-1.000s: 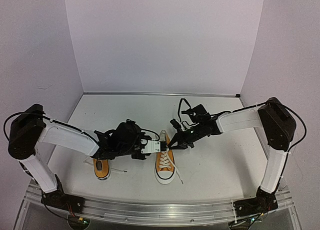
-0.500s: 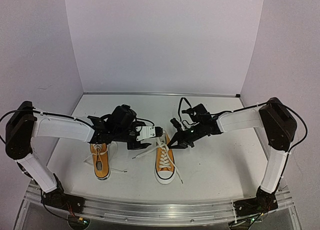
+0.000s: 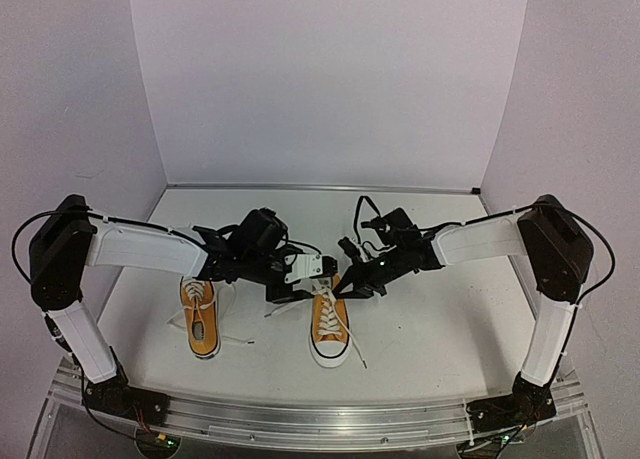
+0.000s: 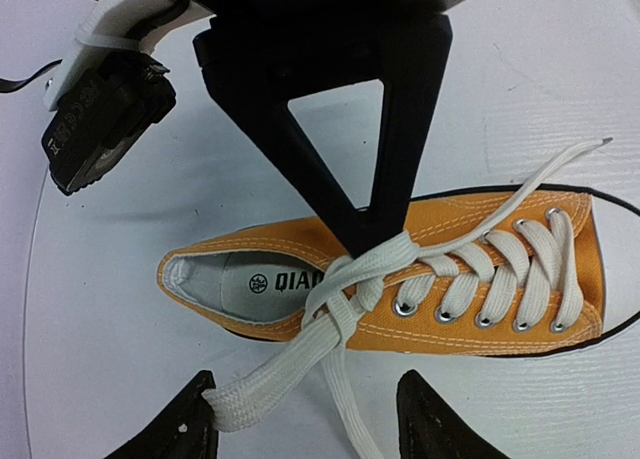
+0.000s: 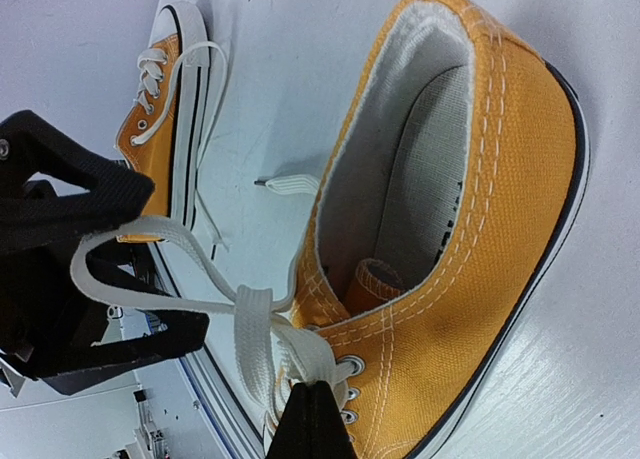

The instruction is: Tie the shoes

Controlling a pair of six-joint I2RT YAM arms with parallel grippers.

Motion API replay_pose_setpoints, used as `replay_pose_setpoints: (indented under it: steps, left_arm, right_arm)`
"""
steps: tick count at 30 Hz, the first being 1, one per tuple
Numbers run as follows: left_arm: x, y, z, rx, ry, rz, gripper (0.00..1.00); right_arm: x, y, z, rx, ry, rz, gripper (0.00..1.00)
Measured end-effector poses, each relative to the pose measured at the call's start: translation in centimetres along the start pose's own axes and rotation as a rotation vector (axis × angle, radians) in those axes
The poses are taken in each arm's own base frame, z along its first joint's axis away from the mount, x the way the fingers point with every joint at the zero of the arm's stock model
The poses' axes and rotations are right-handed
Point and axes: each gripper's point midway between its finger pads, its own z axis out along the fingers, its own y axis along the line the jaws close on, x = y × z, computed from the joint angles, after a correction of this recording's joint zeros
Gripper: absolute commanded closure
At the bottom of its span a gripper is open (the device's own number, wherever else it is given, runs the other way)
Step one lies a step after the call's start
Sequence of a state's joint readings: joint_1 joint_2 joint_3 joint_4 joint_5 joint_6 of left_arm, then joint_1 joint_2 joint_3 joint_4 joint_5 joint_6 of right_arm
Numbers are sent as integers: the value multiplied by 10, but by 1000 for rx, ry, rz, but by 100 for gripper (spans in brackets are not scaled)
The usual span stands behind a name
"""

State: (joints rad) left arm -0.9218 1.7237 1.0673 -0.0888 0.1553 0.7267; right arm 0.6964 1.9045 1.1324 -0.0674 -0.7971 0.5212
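Observation:
Two orange-yellow shoes with white laces stand on the white table: the left shoe (image 3: 202,319) and the right shoe (image 3: 330,327). My right gripper (image 3: 347,283) is shut on the crossed laces at the right shoe's top eyelets; in the right wrist view its tips (image 5: 318,394) pinch the lace (image 5: 250,329) beside the shoe (image 5: 470,259). My left gripper (image 3: 290,289) is just left of that shoe (image 4: 480,279). It is open (image 4: 307,379), with a lace loop (image 4: 260,384) resting against its left finger (image 4: 185,424).
The left shoe's laces lie loose on the table around it; it also shows in the right wrist view (image 5: 160,109). The right shoe's free lace end (image 4: 590,147) trails past the toe. White walls enclose the table at the back and sides.
My left arm has shifted toward the back of the table, drawing a lace loop out to the left. My right gripper has stayed on the laces.

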Motion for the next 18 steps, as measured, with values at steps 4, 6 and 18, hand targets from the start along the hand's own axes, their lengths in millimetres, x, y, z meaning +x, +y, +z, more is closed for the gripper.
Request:
replay_pose_setpoints:
  steps: [4,6,18]
  left_arm:
    - [-5,-1,-1,21,-25,-85,41]
    - [-7,0,-1,31,-38,-150,42]
    - [8,15,6,61,-44,-449,51]
  right_arm:
    - [0,0,0,0,0,2,100]
    - [0,0,0,1,-1,3,100]
    - [-2,0,-1,7,-10,0,100]
